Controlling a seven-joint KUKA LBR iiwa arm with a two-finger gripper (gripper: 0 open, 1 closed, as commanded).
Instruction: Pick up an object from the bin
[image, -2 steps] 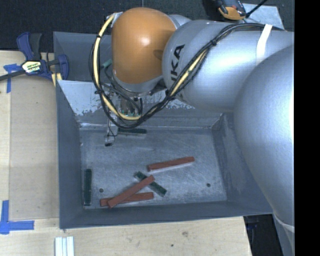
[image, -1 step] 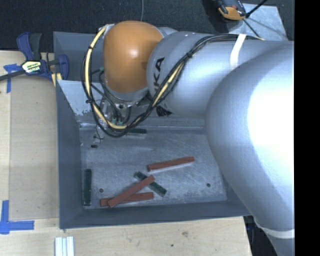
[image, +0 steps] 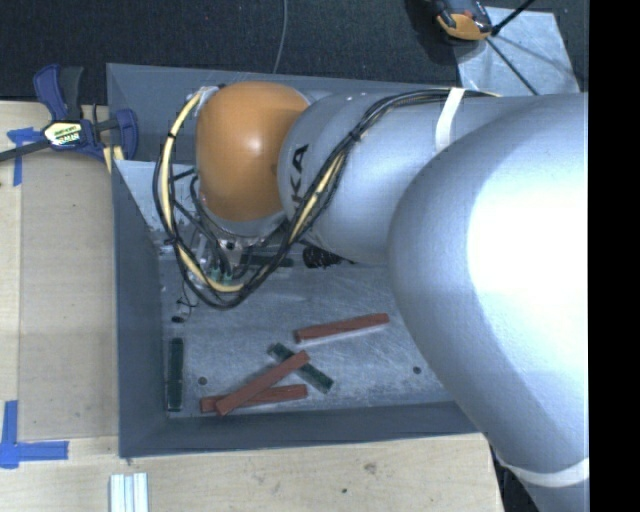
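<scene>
My gripper (image: 226, 258) is at the bin's back left, its body partly hidden under the arm's wrist and cables. A reddish-brown flat stick (image: 341, 329) lies on the floor to its front right. Nearer the front wall two more reddish-brown sticks cross: one slanted (image: 265, 383), one flat (image: 272, 397). A short dark green bar (image: 303, 367) lies under the slanted one's back end. All of these lie well apart from the gripper, toward the front of the bin.
A long dark bar (image: 176, 374) lies along the left wall near the front corner. The big silver arm covers the bin's right half and back. Bare floor shows between the gripper and the sticks.
</scene>
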